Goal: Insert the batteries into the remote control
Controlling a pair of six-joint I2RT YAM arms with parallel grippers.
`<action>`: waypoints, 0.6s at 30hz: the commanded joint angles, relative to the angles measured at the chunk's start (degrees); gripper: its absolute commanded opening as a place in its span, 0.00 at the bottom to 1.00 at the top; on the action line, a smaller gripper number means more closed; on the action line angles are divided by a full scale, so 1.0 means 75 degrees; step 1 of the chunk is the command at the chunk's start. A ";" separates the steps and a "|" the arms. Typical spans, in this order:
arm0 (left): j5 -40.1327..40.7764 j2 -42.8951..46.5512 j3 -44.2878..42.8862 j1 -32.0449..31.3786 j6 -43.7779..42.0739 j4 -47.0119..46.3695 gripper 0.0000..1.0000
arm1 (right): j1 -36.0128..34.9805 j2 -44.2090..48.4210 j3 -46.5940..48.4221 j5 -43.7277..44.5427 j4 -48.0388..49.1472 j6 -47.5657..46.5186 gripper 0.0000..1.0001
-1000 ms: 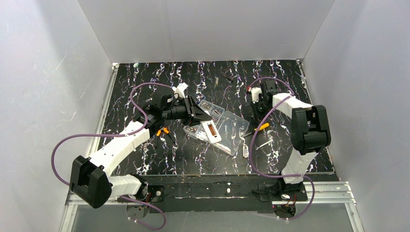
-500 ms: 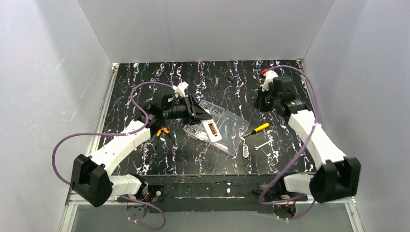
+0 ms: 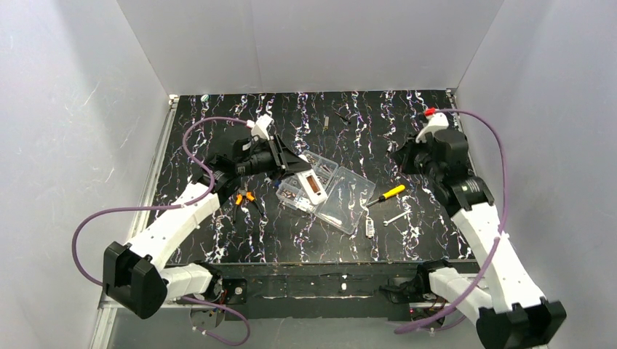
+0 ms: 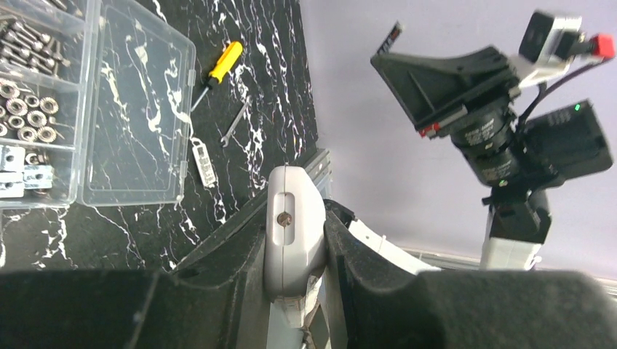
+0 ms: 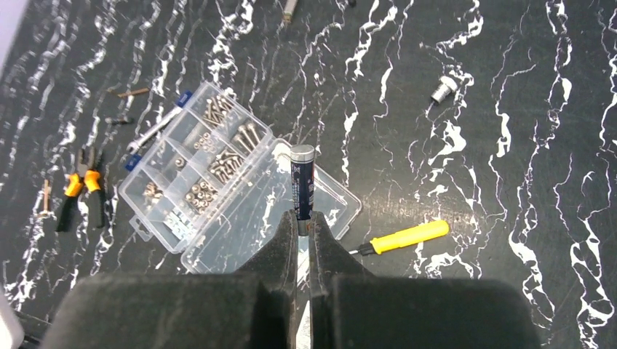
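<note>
Screws (image 5: 244, 134) and nuts (image 4: 33, 123) in clear organiser box (image 5: 125, 190)

Clear organiser box (image 5: 244, 224) open; screwdriver (image 5: 407, 236), pliers (image 5: 80, 185) nr it.

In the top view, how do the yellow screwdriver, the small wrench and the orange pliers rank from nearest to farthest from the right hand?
1. Yellow screwdriver, just below the right hand, toward the arm bases.
2. Small wrench, a little farther toward the near edge.
3. Orange pliers, far off on the left side, beyond the clear box.
</note>
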State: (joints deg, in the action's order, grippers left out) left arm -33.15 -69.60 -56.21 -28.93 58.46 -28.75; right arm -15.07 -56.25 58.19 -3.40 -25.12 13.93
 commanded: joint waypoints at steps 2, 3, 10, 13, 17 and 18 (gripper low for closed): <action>-0.0310 0.0410 -0.0147 0.0210 -0.0239 -0.0687 0.00 | 0.0005 0.1081 -0.0569 -0.0247 0.1117 0.0208 0.01; -0.0393 0.0409 -0.0123 0.0233 -0.0220 -0.0871 0.00 | 0.0005 0.1096 -0.0541 -0.0270 0.1055 0.0160 0.01; -0.0917 0.0298 -0.0010 0.0283 -0.0154 -0.2078 0.04 | 0.0005 0.1074 -0.0323 -0.1268 0.0468 -0.0565 0.01; -0.0957 0.0265 -0.0072 0.0284 -0.0394 -0.2140 0.07 | 0.0005 0.1002 -0.0235 -0.1551 0.0372 -0.0602 0.01; -0.0860 0.0298 -0.0142 0.0283 -0.0681 -0.2074 0.06 | 0.0005 0.0934 -0.0150 -0.2123 0.0327 -0.0744 0.01; -0.0881 0.0297 -0.0170 0.0283 -0.0723 -0.2013 0.05 | -0.0003 0.0997 -0.0232 -0.2331 0.0492 -0.0784 0.01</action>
State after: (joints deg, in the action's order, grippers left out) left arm -37.08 -68.42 -56.03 -27.11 55.99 -40.38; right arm -15.07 -49.43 54.30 -14.33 -23.49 10.22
